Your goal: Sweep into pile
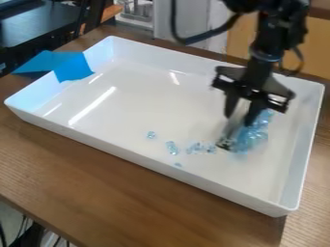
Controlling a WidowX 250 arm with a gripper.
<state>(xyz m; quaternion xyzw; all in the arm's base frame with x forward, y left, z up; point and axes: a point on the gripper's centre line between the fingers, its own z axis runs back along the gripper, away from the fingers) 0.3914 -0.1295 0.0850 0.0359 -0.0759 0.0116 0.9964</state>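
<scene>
The black gripper (240,118) hangs over the right part of the white tray, closed around a slim greyish brush (232,127). The brush slants down to a dark end low in the tray. Just right of it, a heap of clear light-blue pieces (255,136) lies on the tray floor, its upper part partly behind the gripper. Left of the brush's end are small blue pieces (196,148), and farther left a clump (172,147) and a single piece (151,135). One flat bit (178,165) lies nearer the front wall.
The white tray (161,177) has raised walls on all sides and stands on a brown wooden table (122,198). Blue tape (72,66) is stuck over its left back wall. A dark cable loops beside the arm at the top.
</scene>
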